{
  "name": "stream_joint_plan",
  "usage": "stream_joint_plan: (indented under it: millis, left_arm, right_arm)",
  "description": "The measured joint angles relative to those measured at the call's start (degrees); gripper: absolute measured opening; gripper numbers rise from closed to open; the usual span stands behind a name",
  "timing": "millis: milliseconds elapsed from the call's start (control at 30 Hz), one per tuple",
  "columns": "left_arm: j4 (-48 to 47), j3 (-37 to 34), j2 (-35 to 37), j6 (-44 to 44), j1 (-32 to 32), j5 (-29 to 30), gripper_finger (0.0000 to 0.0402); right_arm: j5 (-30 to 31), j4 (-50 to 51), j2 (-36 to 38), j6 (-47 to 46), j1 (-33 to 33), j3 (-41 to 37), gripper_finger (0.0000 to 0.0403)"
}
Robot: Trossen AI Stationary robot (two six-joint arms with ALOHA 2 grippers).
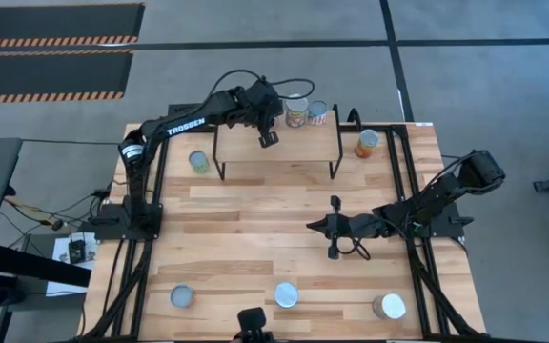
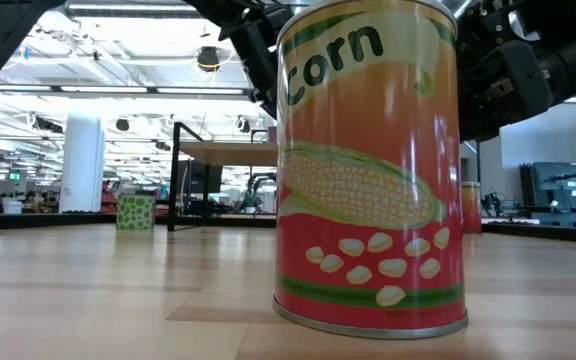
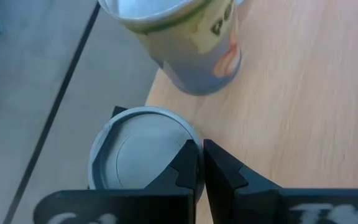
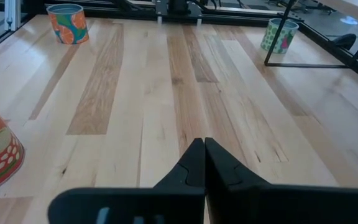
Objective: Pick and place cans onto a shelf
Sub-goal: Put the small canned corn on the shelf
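Wood shelf (image 1: 255,148) holds three cans (image 1: 296,111); we judge left gripper (image 1: 269,139), pinching a can's rim, has not yet released; next fetch green can (image 1: 198,161).

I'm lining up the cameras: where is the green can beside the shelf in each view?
High view: green can, left of the shelf.
Low view: left, beside the shelf's leg.
Left wrist view: not in it.
Right wrist view: far off, by that leg.
Shared landmark: the shelf.
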State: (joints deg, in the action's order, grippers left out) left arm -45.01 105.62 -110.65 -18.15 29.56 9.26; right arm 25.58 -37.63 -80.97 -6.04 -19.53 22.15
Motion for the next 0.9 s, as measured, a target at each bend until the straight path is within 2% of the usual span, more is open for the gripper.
stream_joint_plan:
  millis: [133,500,900]
  left_arm:
    - [0.6,0.0,-0.5,0.0,0.1,0.0,0.0002]
    - [1.0,0.0,-0.5,-0.1,0.0,0.0,0.0038]
    - [3.1,0.0,-0.5,-0.7,0.0,0.0,0.0041]
  right_arm:
    - [0.0,0.1,0.0,0.0,0.0,0.0,0.0010]
    - [0.0,0.3,0.0,-0.2,0.0,0.0,0.0010]
    - [0.0,0.3,0.0,-0.1,0.0,0.0,0.0011]
